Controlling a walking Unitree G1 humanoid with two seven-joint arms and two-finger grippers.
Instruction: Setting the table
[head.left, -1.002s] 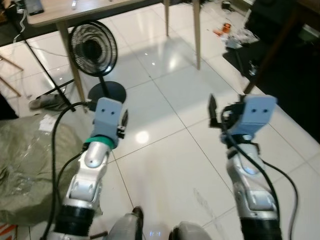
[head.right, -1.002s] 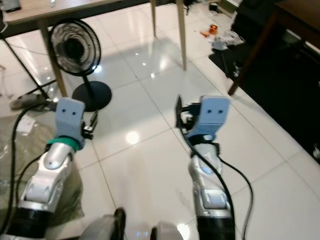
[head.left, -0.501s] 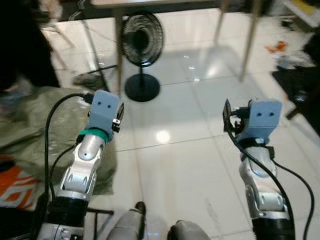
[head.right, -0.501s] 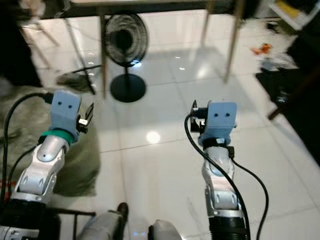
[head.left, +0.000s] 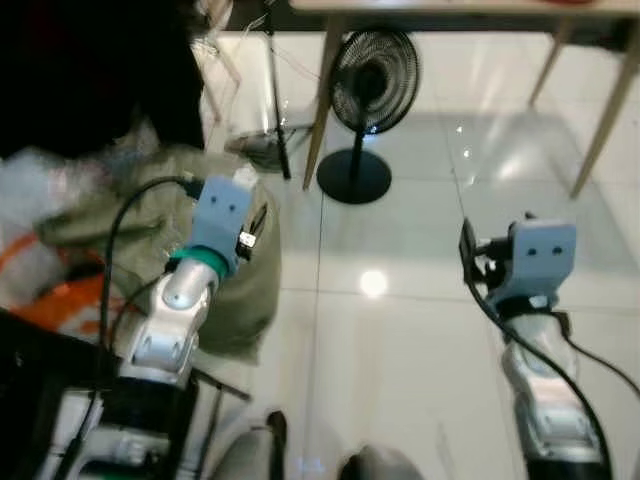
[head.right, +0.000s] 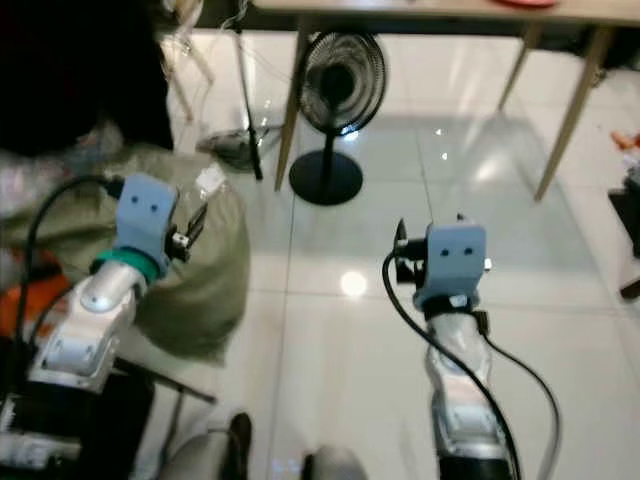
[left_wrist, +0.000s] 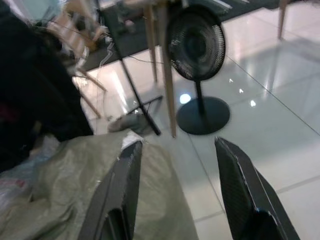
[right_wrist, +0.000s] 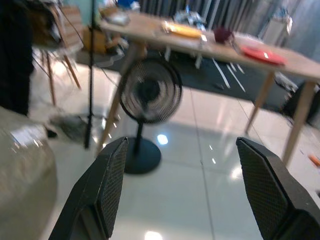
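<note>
Right wrist view, left to right: a grey-green sack (right_wrist: 20, 175) on the floor, a black fan (right_wrist: 149, 98), then the wooden worktop (right_wrist: 210, 44) carrying a red plate (right_wrist: 263, 54). Both the left gripper (left_wrist: 177, 175) and right gripper (right_wrist: 182, 185) hold their fingers open and empty. That worktop lies well ahead, nearer the right arm.

Both arms are being held forward over the floor (head.left: 400, 340), the left tool (left_wrist: 175, 195) and right tool (right_wrist: 182, 195) spread open, empty.
</note>
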